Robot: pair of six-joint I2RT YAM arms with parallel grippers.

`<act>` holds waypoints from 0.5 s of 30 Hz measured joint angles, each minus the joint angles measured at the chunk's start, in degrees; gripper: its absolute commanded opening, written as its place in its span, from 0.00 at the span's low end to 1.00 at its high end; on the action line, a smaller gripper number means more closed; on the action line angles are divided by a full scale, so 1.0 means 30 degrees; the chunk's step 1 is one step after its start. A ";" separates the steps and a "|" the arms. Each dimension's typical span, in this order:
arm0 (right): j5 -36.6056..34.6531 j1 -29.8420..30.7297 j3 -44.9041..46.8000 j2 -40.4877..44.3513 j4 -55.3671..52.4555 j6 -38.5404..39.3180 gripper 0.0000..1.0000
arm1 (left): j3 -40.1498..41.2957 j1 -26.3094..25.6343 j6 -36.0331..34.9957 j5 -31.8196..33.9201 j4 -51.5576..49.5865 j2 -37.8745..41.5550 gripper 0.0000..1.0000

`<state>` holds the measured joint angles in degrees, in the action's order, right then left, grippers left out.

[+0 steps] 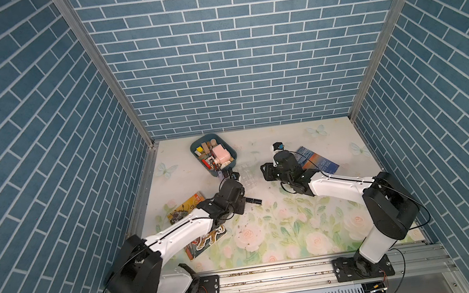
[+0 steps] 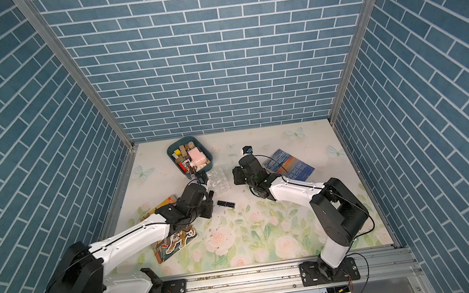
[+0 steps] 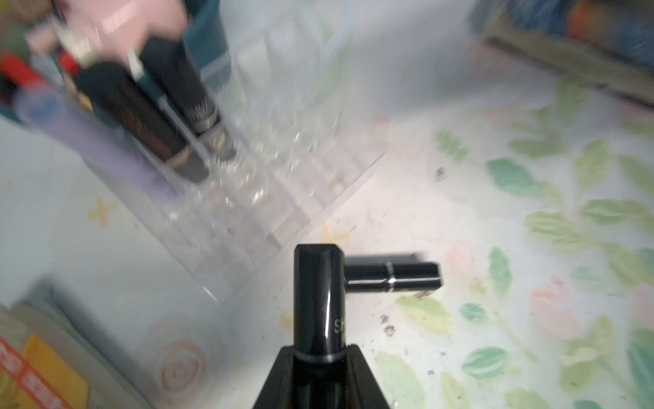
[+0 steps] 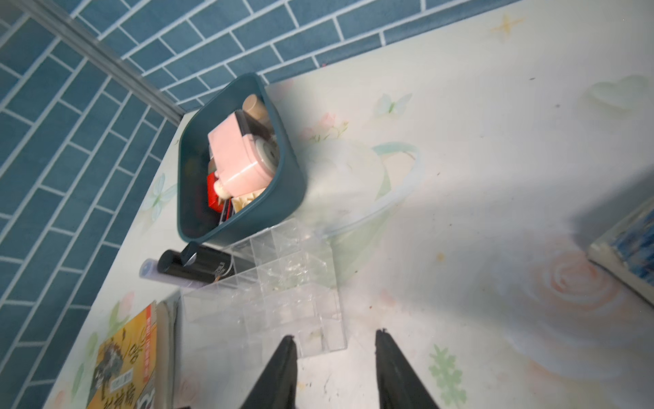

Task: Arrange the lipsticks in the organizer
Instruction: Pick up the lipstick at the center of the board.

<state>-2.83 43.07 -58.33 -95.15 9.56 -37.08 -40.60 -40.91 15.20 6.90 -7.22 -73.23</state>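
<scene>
My left gripper is shut on a glossy black lipstick that sticks out past its fingertips. A second black lipstick lies flat on the table just beyond it, and both top views show it. The clear organizer stands beside the teal tray. In its cells nearest the tray are two black lipsticks and a lavender one. My right gripper is open and holds nothing, close to the organizer's near corner.
The dark teal tray of pink and tan cosmetic boxes stands behind the organizer. A blue book lies under the right arm. Two illustrated books lie under the left arm.
</scene>
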 measured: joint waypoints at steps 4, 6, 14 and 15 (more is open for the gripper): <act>0.2754 0.0000 -0.1188 0.0612 -0.1741 -0.0211 0.61 | 0.2914 0.0015 -0.2055 -0.0248 0.5493 0.2055 0.10; 0.3942 0.0000 -0.1953 0.0954 -0.2368 -0.0328 0.68 | 0.4364 0.0022 -0.2754 -0.0219 0.7919 0.2229 0.10; 0.5748 0.0393 -0.3978 0.1676 -0.5107 -0.0510 0.67 | 0.5231 0.0022 -0.3825 -0.0182 1.3333 0.1909 0.09; 0.5821 0.0510 -0.4255 0.1566 -0.5340 -0.0503 0.66 | 0.5246 0.0022 -0.3869 -0.0189 1.3697 0.1960 0.09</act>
<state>14.63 44.60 -71.09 -90.45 -6.46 -38.59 -24.86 -40.84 3.60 6.33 33.87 -67.35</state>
